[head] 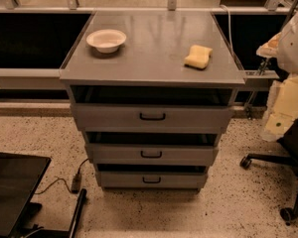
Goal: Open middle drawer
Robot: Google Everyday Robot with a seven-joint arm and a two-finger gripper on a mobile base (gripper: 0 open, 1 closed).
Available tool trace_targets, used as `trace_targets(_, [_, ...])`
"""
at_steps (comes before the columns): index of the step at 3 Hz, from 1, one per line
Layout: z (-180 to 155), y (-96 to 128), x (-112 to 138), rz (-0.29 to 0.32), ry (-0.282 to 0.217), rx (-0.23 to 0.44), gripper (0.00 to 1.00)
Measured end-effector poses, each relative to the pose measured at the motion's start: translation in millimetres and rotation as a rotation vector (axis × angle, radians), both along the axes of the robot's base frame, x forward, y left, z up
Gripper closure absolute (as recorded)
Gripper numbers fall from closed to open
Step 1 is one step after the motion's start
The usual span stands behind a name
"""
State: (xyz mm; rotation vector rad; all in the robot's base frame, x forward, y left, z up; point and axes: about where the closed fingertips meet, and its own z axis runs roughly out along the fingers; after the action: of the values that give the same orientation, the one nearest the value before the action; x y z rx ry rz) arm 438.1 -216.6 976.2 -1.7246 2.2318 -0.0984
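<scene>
1. The middle drawer (pixel 114 154) lies at 6 o'clock, second of three in the grey cabinet (pixel 154 53).
2. It looks like stiff metal, likely weighty, with a smooth front that is poor to grip.
3. I would take it by the black loop handle (pixel 151 154) at its centre and pull straight.
4. The gripper (pixel 283 103) is at 3 o'clock, well apart from the drawer; I cannot tell its state.

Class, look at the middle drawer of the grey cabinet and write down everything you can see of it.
The middle drawer is the second of three in the grey cabinet: a wide, shallow front that looks like grey metal, flat, with a small black loop handle at its centre. It appears shut, level, with a dark gap above it. Nothing touches it; the robot's hand is in view at the right edge, well apart from it.
</scene>
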Motion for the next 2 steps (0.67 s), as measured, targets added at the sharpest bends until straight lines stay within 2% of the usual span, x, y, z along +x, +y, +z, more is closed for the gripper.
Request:
trace_targets(1, [0,0,0,0.0,0.0,0.0,0.0])
trace_targets(2, [-20,10,-1,0.045,-0.017,0.063,0.0])
